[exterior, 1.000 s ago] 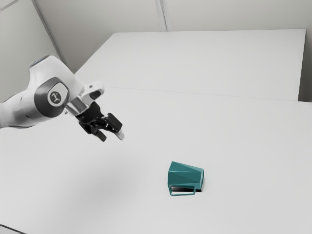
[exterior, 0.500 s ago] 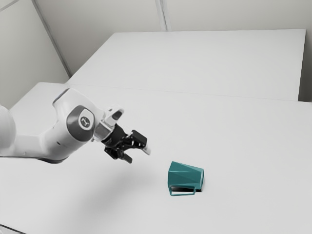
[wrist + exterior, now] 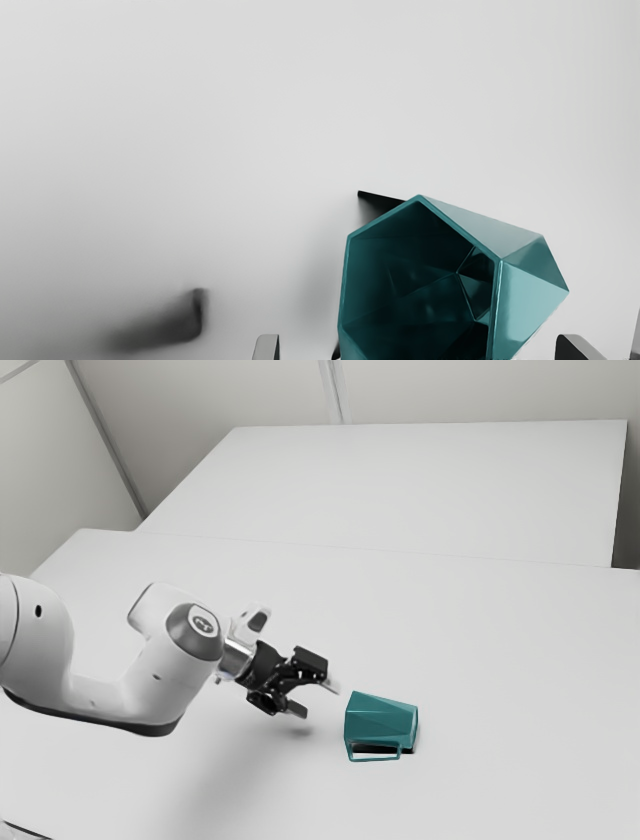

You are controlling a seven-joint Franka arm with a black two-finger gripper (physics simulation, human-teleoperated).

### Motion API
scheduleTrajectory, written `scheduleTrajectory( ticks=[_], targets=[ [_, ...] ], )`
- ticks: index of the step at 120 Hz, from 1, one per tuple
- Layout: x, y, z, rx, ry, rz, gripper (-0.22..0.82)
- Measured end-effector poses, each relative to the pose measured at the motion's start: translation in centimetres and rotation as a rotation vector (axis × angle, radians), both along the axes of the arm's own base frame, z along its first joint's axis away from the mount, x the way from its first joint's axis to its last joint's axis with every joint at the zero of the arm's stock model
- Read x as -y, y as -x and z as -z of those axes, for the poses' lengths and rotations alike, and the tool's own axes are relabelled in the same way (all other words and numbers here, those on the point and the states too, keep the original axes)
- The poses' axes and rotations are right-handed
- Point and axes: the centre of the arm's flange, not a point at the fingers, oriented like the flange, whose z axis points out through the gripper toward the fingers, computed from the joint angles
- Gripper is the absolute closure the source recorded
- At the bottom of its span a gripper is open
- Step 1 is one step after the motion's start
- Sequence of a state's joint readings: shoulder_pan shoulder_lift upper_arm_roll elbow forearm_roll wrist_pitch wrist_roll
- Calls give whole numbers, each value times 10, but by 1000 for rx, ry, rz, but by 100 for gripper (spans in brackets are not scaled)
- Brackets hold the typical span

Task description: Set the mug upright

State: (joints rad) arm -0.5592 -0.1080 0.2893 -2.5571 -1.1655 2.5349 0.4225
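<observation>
In the exterior view my gripper (image 3: 318, 700) hangs over the table just to the exterior view's left of the teal mug (image 3: 381, 720), its fingers wide apart. The faceted mug lies on its side, its handle toward the bottom of the exterior view. In the wrist view the mug (image 3: 525, 285) has its open mouth facing my hand. It shows between the two fingertips of the open gripper (image 3: 417, 347), and neither is seen touching it. The handle is hidden in the wrist view.
The mug lies on a white table (image 3: 520, 650), with another white surface (image 3: 420, 480) beyond it. A dark shadow falls on the table beside the hand in the wrist view. A dark-edged object (image 3: 22, 832) sits at the exterior view's lower left corner.
My gripper has come down and toward the exterior view's right, ending close to the mug. The mug has stayed where it was, on its side.
</observation>
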Motion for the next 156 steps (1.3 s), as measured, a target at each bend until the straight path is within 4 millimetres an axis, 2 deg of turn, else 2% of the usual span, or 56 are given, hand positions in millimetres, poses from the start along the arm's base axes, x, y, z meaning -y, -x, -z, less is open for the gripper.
scheduleTrajectory(
  ticks=[36, 57, 99, 118, 128, 148, 156],
  targets=[
    [13, 1, 2, 135, -37, 192, 0],
    [18, 0, 4, 177, -22, 232, 0],
    [54, -8, 18, 211, 19, 323, 0],
    [69, -13, 17, 237, 28, 365, 1],
    [74, -15, 16, 251, 30, 383, 10],
    [74, -17, 14, 270, 29, 399, 46],
    [73, -20, 12, 282, 27, 402, 54]
  ],
)
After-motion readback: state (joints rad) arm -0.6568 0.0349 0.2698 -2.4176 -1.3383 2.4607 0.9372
